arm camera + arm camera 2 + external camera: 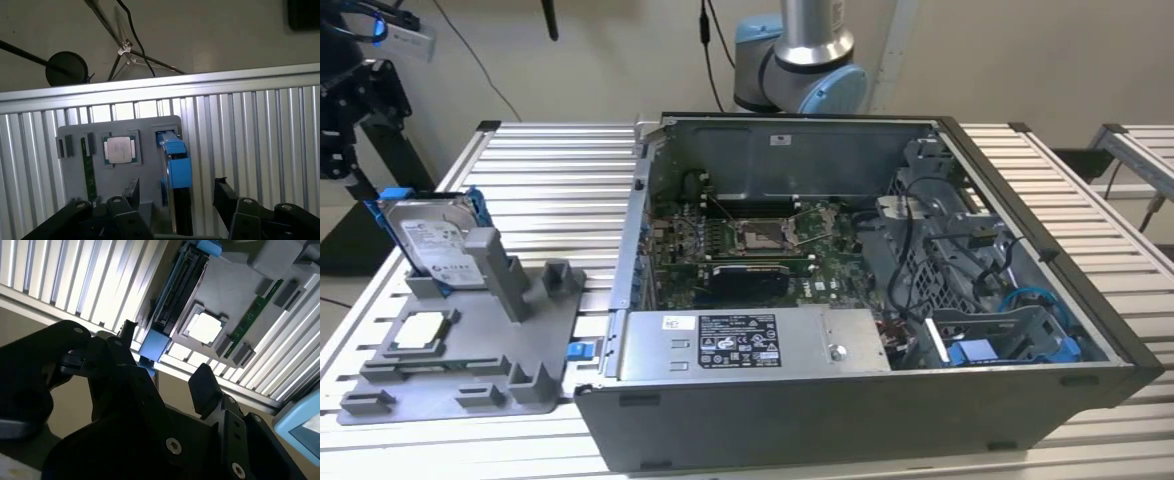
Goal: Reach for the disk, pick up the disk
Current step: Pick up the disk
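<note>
Hovering over disk (179, 170), my gripper (175, 194) jaws apart to straddle it; disk upright in jig (147, 127), faces free for grip.

No wording is being made out anywhere. A white printed label is being carried by the disk (434, 238) on the grey holder (467, 352); a black-and-white label (736, 341) is being carried by the grey power supply box (851, 345) inside the computer case (854, 422).

Qty: 1 disk (432, 240), 1 chip (422, 332), 1 RAM stick (88, 172), 1 grey jig (534, 345), 1 open PC case (854, 420), 2 arms (807, 55).
</note>
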Tool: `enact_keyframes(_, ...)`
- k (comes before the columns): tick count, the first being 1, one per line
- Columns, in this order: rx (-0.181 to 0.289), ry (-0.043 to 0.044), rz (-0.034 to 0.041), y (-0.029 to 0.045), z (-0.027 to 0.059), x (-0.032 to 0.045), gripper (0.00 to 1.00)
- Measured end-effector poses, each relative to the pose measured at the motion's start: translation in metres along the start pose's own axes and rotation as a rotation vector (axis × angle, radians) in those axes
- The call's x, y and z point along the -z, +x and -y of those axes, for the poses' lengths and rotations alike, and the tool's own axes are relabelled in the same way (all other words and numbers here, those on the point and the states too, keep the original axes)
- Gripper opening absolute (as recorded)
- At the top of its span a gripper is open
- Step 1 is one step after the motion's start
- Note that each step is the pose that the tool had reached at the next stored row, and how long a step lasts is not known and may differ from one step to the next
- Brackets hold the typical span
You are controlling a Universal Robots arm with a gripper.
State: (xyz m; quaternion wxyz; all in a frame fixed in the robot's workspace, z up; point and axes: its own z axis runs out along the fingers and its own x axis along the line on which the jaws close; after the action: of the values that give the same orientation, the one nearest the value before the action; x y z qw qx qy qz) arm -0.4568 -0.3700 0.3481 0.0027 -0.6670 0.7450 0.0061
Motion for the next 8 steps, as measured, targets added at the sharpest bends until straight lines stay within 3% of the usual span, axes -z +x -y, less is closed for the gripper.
enact_keyframes(4, 0.000, 0.0003, 0.0020, 0.0000, 0.0000, -0.0002, 1.00)
enact_keyframes(8, 0.000, 0.0002, 0.0021, 0.0001, 0.0000, -0.0060, 1.00)
